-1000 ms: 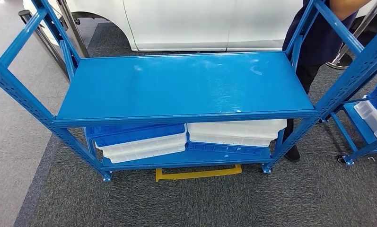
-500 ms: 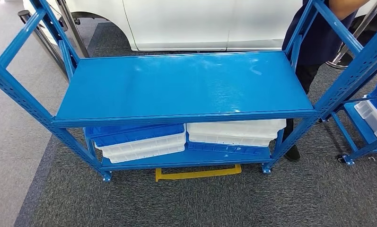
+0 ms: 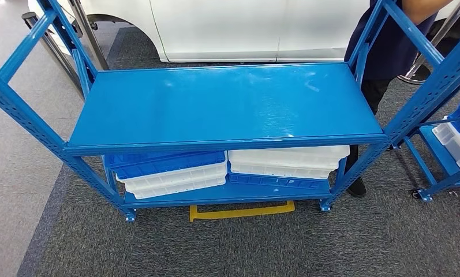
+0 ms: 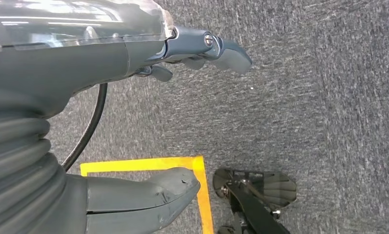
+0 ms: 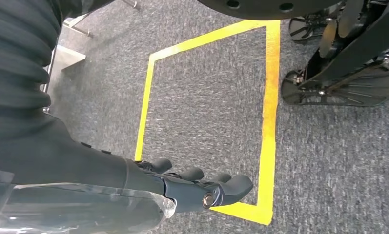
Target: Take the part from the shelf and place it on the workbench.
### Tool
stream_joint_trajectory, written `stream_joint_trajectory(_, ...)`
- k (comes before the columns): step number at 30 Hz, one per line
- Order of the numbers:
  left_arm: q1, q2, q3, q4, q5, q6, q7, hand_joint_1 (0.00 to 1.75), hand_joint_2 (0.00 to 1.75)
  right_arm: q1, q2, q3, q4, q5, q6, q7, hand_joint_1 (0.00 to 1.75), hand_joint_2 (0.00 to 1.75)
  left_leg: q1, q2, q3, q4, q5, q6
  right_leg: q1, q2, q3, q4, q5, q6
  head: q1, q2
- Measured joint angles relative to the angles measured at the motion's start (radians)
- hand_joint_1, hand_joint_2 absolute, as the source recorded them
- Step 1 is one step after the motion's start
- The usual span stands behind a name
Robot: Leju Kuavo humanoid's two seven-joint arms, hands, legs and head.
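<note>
Before me, blue shelf [image 3: 227, 104] bare on grey carpet [image 3: 227, 248]; both my hands, left hand [image 4: 133, 117] and right hand [image 5: 192, 187], hang slack, holding nothing; person [image 3: 389, 52] cut off.

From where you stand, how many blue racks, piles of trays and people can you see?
Blue racks: 2, the big blue rack and the smaller rack on the right
Piles of trays: 3, the left pile and the right pile, both on the big rack's bottom shelf, and one on the smaller rack
People: 1, the person behind the rack
Total: 6
</note>
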Motion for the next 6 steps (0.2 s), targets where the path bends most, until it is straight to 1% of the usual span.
stream_joint_trajectory(2, 0.005, 0.004, -0.038, -0.004, 0.04, -0.002, 0.008, 0.0, 0.0, 0.004, -0.004, 0.034, -0.004, -0.036, 0.004, -0.002, 0.0, 0.44, 0.0, 0.0, 0.0, 0.0, 0.0, 0.0, 0.0, 0.0, 0.0, 0.0, 0.0, 0.0, 0.0, 0.0)
stream_joint_trajectory(3, 0.008, 0.005, -0.057, -0.006, 0.06, -0.002, 0.011, 0.0, 0.0, 0.006, -0.007, 0.051, -0.007, -0.054, 0.005, -0.003, 0.0, 0.0, 0.0, 0.0, 0.0, 0.0, 0.0, 0.0, 0.0, 0.0, 0.0, 0.0, 0.0, 0.0, 0.0, 0.0)
stream_joint_trajectory(6, 0.016, 0.01, -0.109, -0.012, 0.112, -0.006, 0.019, 0.0, 0.0, 0.012, -0.012, 0.098, -0.012, -0.101, 0.007, -0.004, 0.0, 0.0, 0.0, 0.0, 0.0, 0.0, 0.0, 0.0, 0.0, 0.0, 0.0, 0.0, 0.0, 0.0, 0.0, 0.0)
